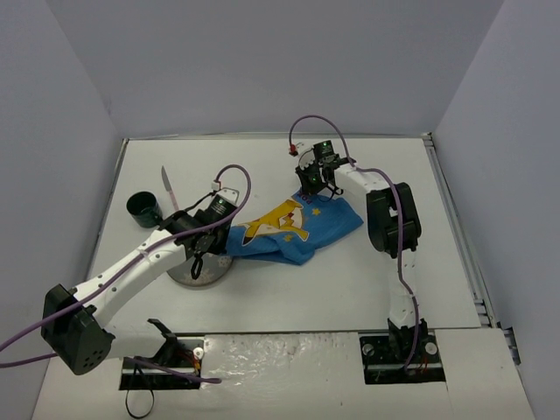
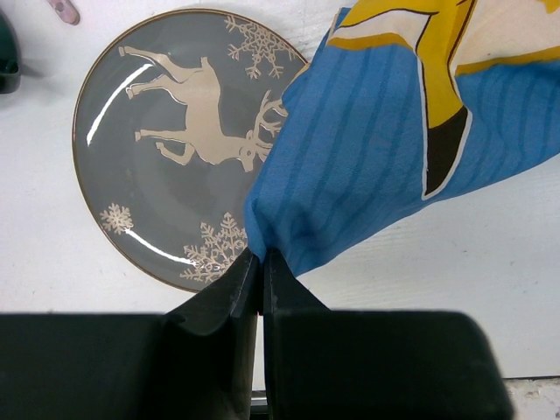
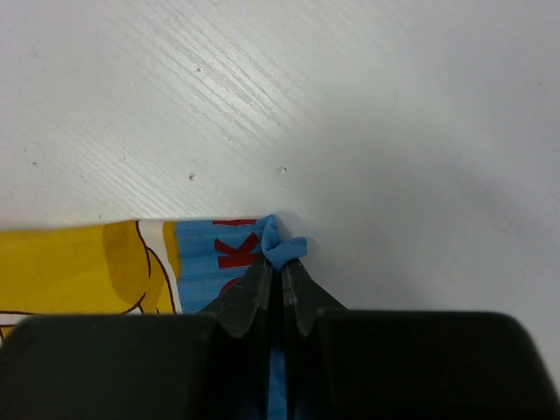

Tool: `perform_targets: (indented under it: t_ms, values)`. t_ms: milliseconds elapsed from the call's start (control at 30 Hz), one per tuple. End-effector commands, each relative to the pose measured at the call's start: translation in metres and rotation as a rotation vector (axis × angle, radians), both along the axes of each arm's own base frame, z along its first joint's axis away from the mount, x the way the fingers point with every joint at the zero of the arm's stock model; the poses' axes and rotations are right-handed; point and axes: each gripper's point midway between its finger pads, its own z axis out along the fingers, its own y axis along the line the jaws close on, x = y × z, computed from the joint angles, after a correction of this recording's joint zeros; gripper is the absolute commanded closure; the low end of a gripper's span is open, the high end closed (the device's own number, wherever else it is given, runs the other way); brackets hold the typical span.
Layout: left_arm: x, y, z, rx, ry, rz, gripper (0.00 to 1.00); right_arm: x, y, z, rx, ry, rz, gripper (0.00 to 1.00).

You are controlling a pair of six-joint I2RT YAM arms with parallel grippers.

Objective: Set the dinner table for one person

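A blue cartoon-print placemat lies crumpled mid-table on the white dinner table. My left gripper is shut on the placemat's left corner, lifted over a grey reindeer plate. That plate sits partly hidden under my left arm. My right gripper is shut on the placemat's far corner, which bunches between the fingertips down at the table surface.
A dark green cup stands at the left, and a knife with a pink handle lies just behind it. Metal rails edge the table on the right. Grey walls enclose the back and sides.
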Motion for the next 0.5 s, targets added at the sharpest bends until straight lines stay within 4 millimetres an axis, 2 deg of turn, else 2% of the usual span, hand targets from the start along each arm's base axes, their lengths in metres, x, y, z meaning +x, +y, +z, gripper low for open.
perform_targets:
  t_ms: [0,133,233,267,300,400,467]
  values:
    - [0.026,0.004,0.037,-0.038,-0.132,0.045,1.00,-0.002,-0.016,0.039,-0.027,-0.024,-0.061,1.00]
    - [0.050,0.016,0.080,-0.048,-0.233,0.063,1.00,0.018,-0.046,0.135,-0.014,-0.219,-0.183,1.00]
    - [0.074,0.024,0.141,-0.084,-0.373,0.077,1.00,0.021,-0.074,0.209,-0.014,-0.370,-0.288,1.00]
    - [0.079,0.028,0.154,-0.074,-0.406,0.072,1.00,0.016,-0.082,0.240,0.000,-0.427,-0.314,1.00]
    - [0.083,0.027,0.168,-0.087,-0.438,0.077,1.00,0.018,-0.087,0.245,-0.007,-0.441,-0.338,1.00]
    - [0.101,0.030,0.218,-0.082,-0.568,0.051,1.00,0.001,-0.111,0.316,0.018,-0.581,-0.426,1.00]
    - [0.106,0.031,0.251,-0.083,-0.652,0.032,1.00,-0.013,-0.127,0.354,0.030,-0.660,-0.485,1.00]
